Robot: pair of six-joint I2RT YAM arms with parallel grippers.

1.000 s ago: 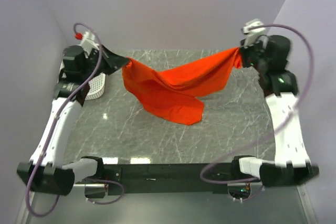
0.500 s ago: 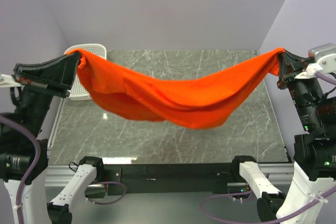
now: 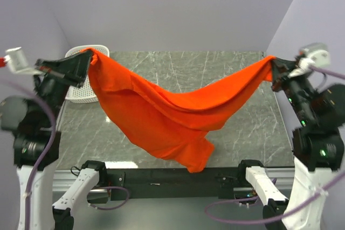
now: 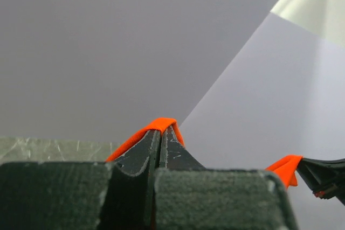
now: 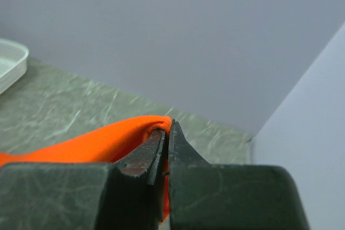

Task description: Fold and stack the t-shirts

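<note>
One orange-red t-shirt (image 3: 167,111) hangs stretched in the air between my two grippers, sagging in the middle, its lowest flap near the table's front edge. My left gripper (image 3: 86,64) is shut on the shirt's left end, high at the far left, in front of the basket. In the left wrist view its fingertips (image 4: 163,131) pinch an orange fold (image 4: 141,136). My right gripper (image 3: 271,68) is shut on the right end, high at the far right. In the right wrist view the cloth (image 5: 91,144) wraps over the left finger (image 5: 145,154).
A white perforated basket (image 3: 81,90) stands at the table's far left, partly behind the left gripper; its rim shows in the right wrist view (image 5: 11,63). The grey marble table (image 3: 242,127) lies below the shirt. Purple walls close in on three sides.
Both arms rose higher over the table and spread the shirt wide. Since half a second ago the shirt's middle has dropped lower toward the front edge; the grippers moved slightly inward.
</note>
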